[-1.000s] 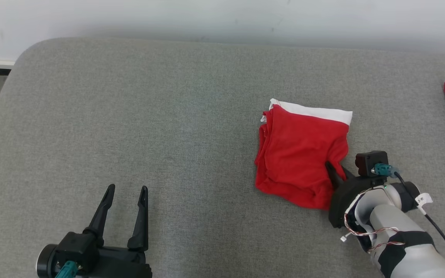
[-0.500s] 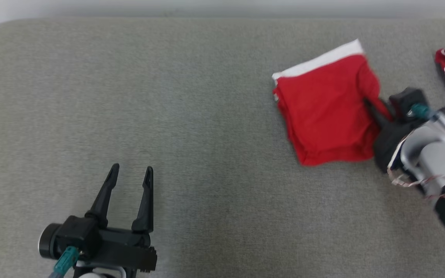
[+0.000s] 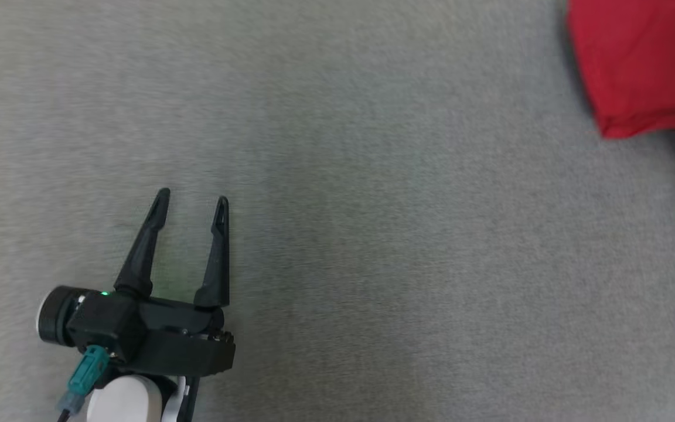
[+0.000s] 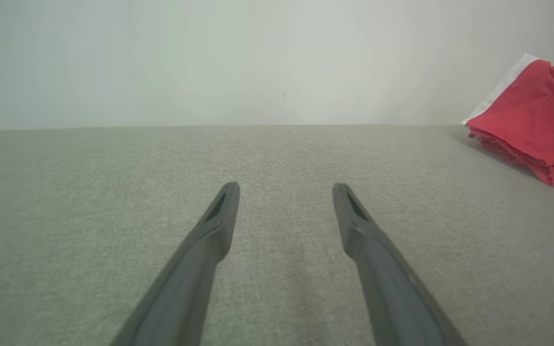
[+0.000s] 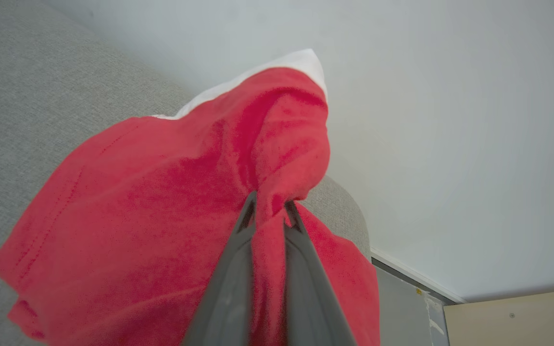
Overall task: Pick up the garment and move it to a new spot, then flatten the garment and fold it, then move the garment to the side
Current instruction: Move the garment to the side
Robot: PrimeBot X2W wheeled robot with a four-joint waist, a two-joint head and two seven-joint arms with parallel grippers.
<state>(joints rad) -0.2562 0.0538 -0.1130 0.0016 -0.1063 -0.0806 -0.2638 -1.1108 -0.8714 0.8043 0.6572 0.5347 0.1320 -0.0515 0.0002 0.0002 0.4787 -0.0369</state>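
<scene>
— Worry: the folded red cloth garment with a white band (image 3: 642, 64) hangs at two o'clock over the grey woven surface (image 3: 372, 264), the right gripper (image 5: 268, 205) nipped onto one fold.
— Thin hold. Carried, it may slip or unfold. The left gripper (image 3: 192, 198), seven o'clock, gapes empty.

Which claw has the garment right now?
The right claw: it is pinched shut on a fold of the red garment. The left claw is open, holding nothing.
</scene>
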